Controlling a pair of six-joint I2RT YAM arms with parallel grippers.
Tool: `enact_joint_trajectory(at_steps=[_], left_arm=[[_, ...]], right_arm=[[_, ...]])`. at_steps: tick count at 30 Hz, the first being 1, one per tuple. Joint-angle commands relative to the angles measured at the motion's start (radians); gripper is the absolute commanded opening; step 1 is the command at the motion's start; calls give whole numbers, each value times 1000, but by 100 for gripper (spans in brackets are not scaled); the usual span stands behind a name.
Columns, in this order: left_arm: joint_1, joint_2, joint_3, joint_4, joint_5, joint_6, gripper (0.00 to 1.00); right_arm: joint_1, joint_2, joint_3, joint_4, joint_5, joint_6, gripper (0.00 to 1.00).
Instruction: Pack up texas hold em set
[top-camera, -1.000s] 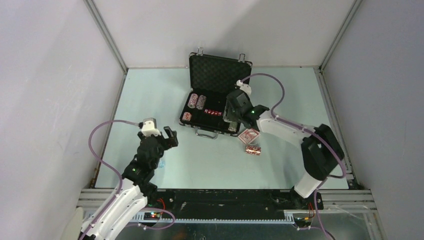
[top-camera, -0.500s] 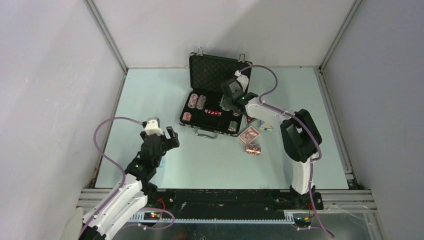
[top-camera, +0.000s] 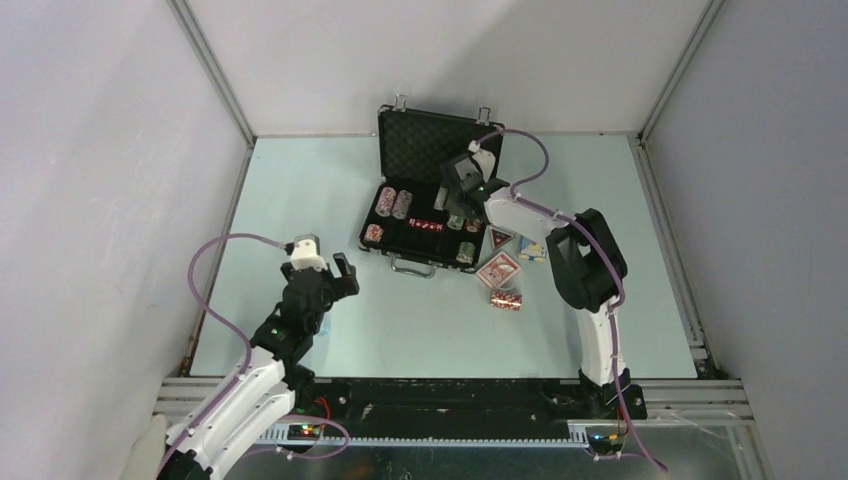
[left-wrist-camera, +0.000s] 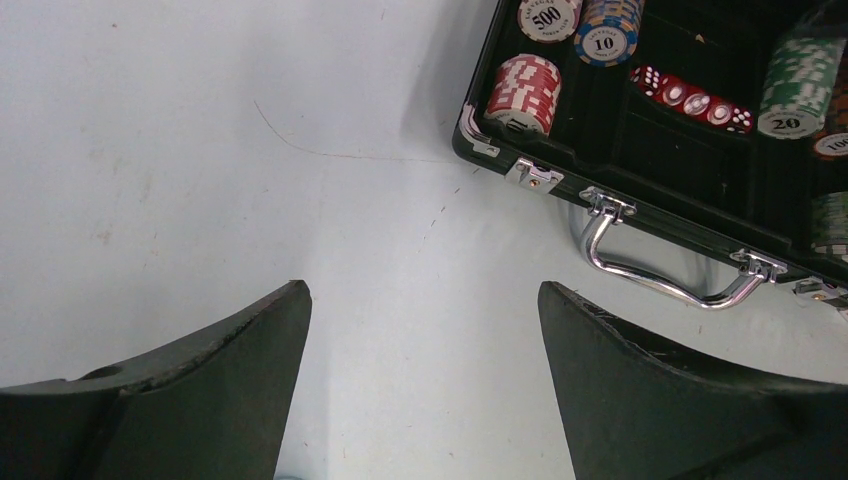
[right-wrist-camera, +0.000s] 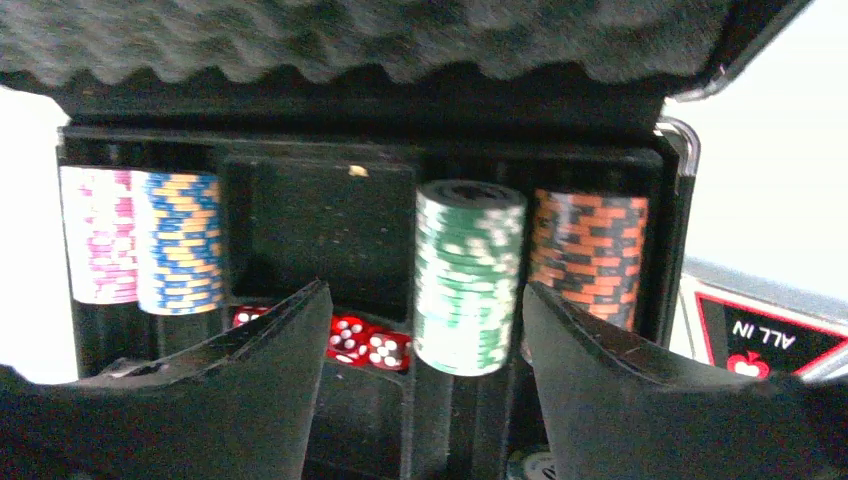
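The right gripper (right-wrist-camera: 425, 300) is hanging inside the open briefcase (top-camera: 440, 140). Its jaws are standing apart on either side of a green chip stack (right-wrist-camera: 470, 275) without pinching it. The stack is sitting in its slot. Just to the right of it an orange-and-black stack (right-wrist-camera: 590, 255) is lying in the end slot. Across a bare foam compartment, a pink-and-white stack (right-wrist-camera: 97, 235) and a blue-and-yellow stack (right-wrist-camera: 180, 240) are filling the slots on the other side. A row of red dice (right-wrist-camera: 370, 345) is showing below the fingers.

The briefcase is sitting near the middle of the far edge of the tabletop (top-camera: 300, 200), with its foam-lined lid standing up toward that edge and its metal handle (left-wrist-camera: 660, 280) pointing at the arms. Just off the case's right side, a triangular "ALL IN" piece (top-camera: 499, 238) is lying on the tabletop. A red card deck (top-camera: 498, 270) and a tipped-over chip stack (top-camera: 506, 299) are lying nearer the arms.

The left gripper (left-wrist-camera: 420, 300) is hovering wide open and empty over bare tabletop, left of centre and just off the case's near left corner. A red chip stack (left-wrist-camera: 523, 90) is sitting in the case corner nearest it.
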Motion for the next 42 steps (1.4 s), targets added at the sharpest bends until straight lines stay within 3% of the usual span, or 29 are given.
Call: enact_joint_trajectory(at_steps=[1, 9, 14, 18, 21, 32, 37, 42], left_arm=[[-3, -2, 27, 39, -19, -2, 91], [-3, 1, 29, 41, -12, 1, 92], [-3, -7, 26, 40, -8, 2, 92], [-3, -20, 20, 46, 12, 11, 94], [-3, -33, 16, 52, 23, 17, 96], [-3, -55, 3, 56, 49, 23, 97], [-3, -65, -1, 55, 47, 19, 97], [-3, -78, -4, 55, 43, 18, 97]], right_arm=[[-6, 22, 111, -54, 10, -37, 77], [0, -56, 115, -75, -13, -118, 76], [-7, -201, -46, -8, -271, -422, 75], [-7, -357, -219, -20, -342, -591, 73], [3, -447, -302, -121, -353, -684, 73], [102, -583, -511, -233, -265, -657, 74], [123, -596, -548, -276, -246, -635, 89], [148, -575, -559, -295, -219, -620, 88]])
